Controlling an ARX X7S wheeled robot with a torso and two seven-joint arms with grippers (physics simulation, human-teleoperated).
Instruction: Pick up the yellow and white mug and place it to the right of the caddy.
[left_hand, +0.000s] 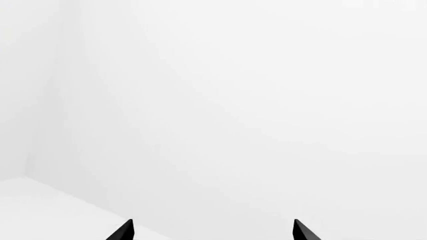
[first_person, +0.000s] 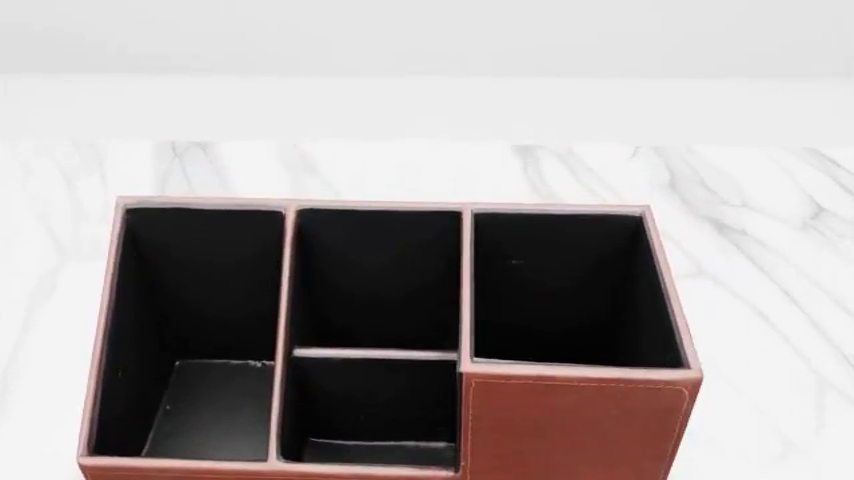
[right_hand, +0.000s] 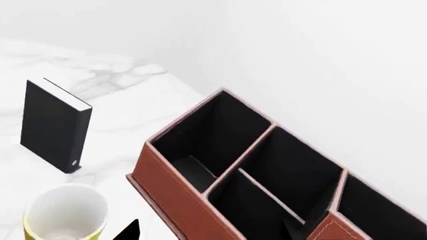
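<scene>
The yellow and white mug (right_hand: 65, 213) stands upright on the marble table, seen only in the right wrist view, close before the long front side of the caddy (right_hand: 175, 196). The reddish-brown caddy (first_person: 574, 425) with black-lined compartments fills the middle of the head view, which shows neither the mug nor either gripper. My right gripper (right_hand: 210, 233) is open and empty. It hangs before the caddy's long front wall, with one fingertip (right_hand: 127, 231) just beside the mug. My left gripper (left_hand: 213, 233) is open and empty, facing only white walls.
A black book with white page edges (right_hand: 53, 125) stands upright on the table beyond the mug. The white marble table (first_person: 761, 220) runs past the caddy on both sides to a white wall behind.
</scene>
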